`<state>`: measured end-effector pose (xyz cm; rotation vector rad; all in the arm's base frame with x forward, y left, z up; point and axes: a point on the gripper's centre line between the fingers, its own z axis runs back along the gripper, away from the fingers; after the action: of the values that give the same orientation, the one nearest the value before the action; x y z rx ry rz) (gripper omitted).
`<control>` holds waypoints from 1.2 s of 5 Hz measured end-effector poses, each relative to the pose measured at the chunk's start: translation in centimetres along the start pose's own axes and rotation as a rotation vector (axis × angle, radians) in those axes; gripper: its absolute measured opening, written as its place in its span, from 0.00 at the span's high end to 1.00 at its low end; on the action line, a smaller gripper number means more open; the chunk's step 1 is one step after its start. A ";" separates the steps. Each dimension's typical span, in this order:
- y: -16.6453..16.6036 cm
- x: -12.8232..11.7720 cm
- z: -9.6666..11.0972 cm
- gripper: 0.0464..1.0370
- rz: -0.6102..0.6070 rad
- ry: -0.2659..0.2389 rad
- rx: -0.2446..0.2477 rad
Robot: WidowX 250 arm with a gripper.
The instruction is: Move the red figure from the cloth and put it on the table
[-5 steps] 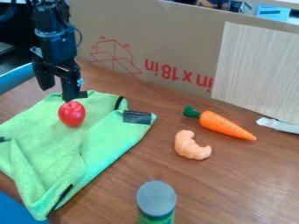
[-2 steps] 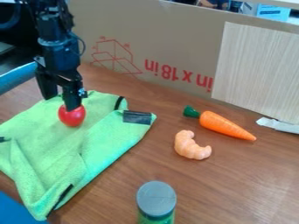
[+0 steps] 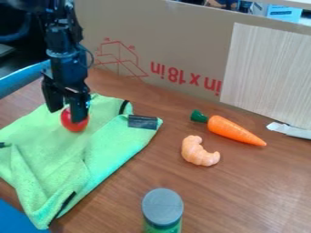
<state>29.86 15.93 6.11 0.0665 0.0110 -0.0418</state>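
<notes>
Taking the whole view as a clock face with 12 at the top, the black robot arm [image 3: 67, 59] comes in from 11 o'clock, and its gripper [image 3: 66, 116] hangs low at 9 o'clock, over the light green cloth [image 3: 106, 150]. The jaws stand wide, with a clear gap between them; one is in front of part of the red apple [image 3: 74, 126], and whether it touches the apple I cannot tell. The apple, the red figure of the task, lies on the cloth, toward the cloth's 12 o'clock edge. The cloth is rumpled, spreads over the wooden table [image 3: 224, 195] from 7 to 10 o'clock, and has black strips at its edges. Between 3 and 4 o'clock lies an orange carrot [image 3: 234, 131], its green top toward 10 o'clock and its tip toward 4. Near it, between 4 and 5, sits a small curved croissant [image 3: 197, 152]. A grey-lidded container [image 3: 163, 207] stands upright at 6 o'clock. Cardboard [image 3: 182, 50] with red print rises behind the table at 12, and a pale wood-grain panel [image 3: 264, 73] is against it at 2.
</notes>
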 end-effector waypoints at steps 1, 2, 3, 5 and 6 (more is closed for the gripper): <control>0.1 0.3 0.2 0.32 0.009 0.001 -0.001; 0.5 1.2 0.5 0.56 0.042 -0.012 -0.008; 0.8 1.8 0.7 0.76 0.064 -0.016 -0.005; 0.9 2.0 0.8 1.00 0.070 0.004 -0.014; 0.9 1.8 0.8 0.98 0.067 0.012 -0.023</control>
<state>31.73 16.72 6.98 0.0444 0.0209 0.0257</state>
